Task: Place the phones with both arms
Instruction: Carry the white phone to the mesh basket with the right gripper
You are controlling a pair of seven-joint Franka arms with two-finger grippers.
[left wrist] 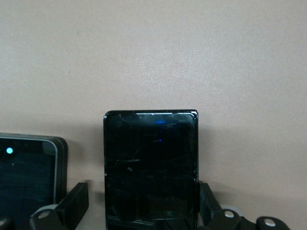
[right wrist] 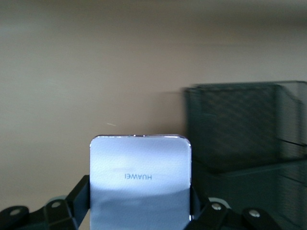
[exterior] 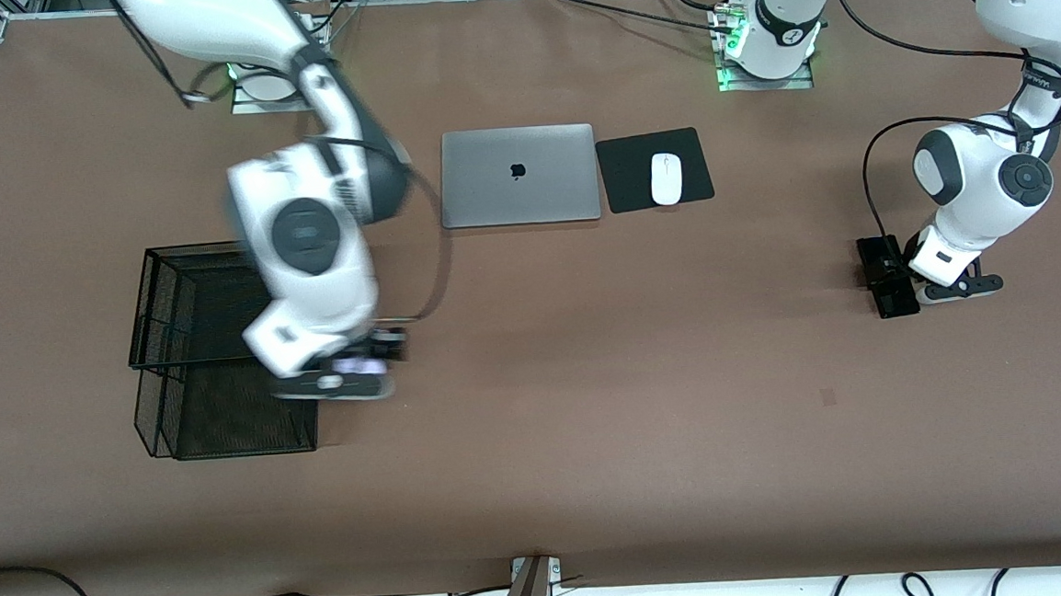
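Right pincer (right wrist: 139, 211) clamps lavender phone (right wrist: 140, 184) beside mesh basket (exterior: 175, 357) rim | left pincer (left wrist: 144, 211) apart (straddling black phone (left wrist: 151, 167))

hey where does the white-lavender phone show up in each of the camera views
Front view: the white-lavender phone is in the right gripper, beside the black mesh basket, toward the right arm's end of the table.
Left wrist view: not in it; only two black phones show there.
Right wrist view: it fills the space between the gripper's fingers.
Shared landmark: the mesh basket, in the front and right wrist views.
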